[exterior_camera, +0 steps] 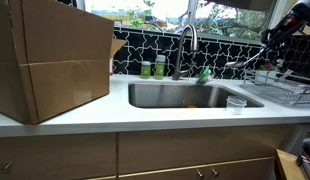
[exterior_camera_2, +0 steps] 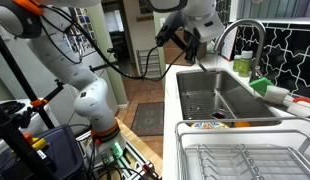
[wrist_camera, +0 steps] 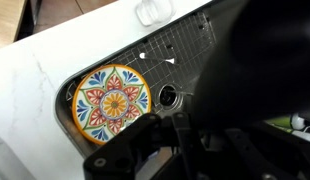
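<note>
Jaws nearly together on a thin object, I am hovering my gripper [exterior_camera_2: 191, 48] over the steel sink [exterior_camera_2: 208, 97], the round flower-patterned plate [wrist_camera: 112, 103] lying in its corner, not yet grasped.

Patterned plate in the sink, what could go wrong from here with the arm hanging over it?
The fingers are closed on a thin object; descending like that could knock the plate rather than grip it. The plate lies flat by the sink wall, so its rim may be hard to catch and could slip. The faucet stands close to the arm's way down.
</note>
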`<action>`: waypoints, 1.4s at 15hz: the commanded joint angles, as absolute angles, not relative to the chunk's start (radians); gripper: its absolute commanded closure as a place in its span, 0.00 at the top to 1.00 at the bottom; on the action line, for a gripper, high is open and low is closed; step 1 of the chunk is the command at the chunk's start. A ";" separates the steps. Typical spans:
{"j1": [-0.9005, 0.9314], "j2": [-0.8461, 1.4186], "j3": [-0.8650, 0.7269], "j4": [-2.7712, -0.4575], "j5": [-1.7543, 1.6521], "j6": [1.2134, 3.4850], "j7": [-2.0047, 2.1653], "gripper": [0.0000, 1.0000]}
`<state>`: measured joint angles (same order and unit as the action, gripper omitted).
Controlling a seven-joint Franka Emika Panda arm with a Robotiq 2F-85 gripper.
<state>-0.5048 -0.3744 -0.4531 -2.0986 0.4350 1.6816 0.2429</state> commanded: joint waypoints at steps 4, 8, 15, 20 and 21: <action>-0.443 -0.354 -0.462 -2.206 0.690 1.701 0.207 0.02; -0.425 -0.309 -0.442 -2.225 0.774 1.702 0.174 0.02; -0.382 -0.195 -0.389 -2.174 0.793 1.792 0.094 0.02; -0.358 -0.139 -0.382 -2.146 0.857 1.865 0.027 0.02; -0.357 -0.130 -0.382 -2.142 0.878 1.870 0.019 0.02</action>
